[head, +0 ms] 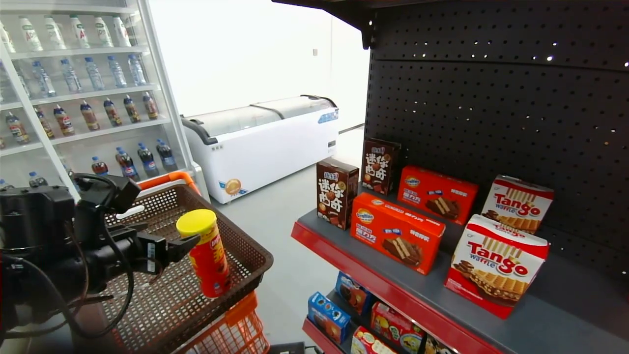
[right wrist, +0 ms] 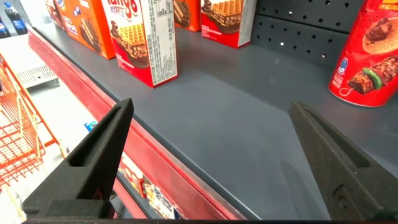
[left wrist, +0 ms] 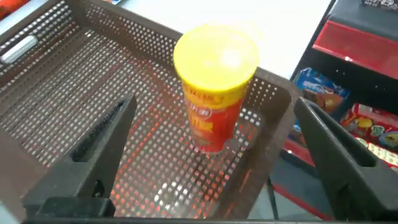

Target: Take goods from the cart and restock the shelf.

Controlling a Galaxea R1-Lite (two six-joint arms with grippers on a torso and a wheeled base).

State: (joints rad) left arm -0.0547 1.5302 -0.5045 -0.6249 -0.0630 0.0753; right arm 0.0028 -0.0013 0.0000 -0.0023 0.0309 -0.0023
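The red can with the yellow lid (head: 206, 255) stands upright in the brown basket (head: 248, 246) of the cart, close to the basket's corner on the side toward the shelf. My left claw (left wrist: 214, 104) is before it with the two fingers spread wide. The can is between them but farther in, and neither finger (left wrist: 106, 134) touches it. Around the can the mesh floor of the basket is bare, so there is room on both sides. A strip of grey floor (head: 285, 236) lies between the basket's rim and the red front edge of the shelf (head: 344, 260). My right claw (right wrist: 212, 107) hangs over the grey shelf board (right wrist: 249, 149), also opened wide and holding nothing. Under it the board is bare from the front edge back to the pegboard wall, between a wafer box (right wrist: 146, 43) and another red can (right wrist: 367, 56).
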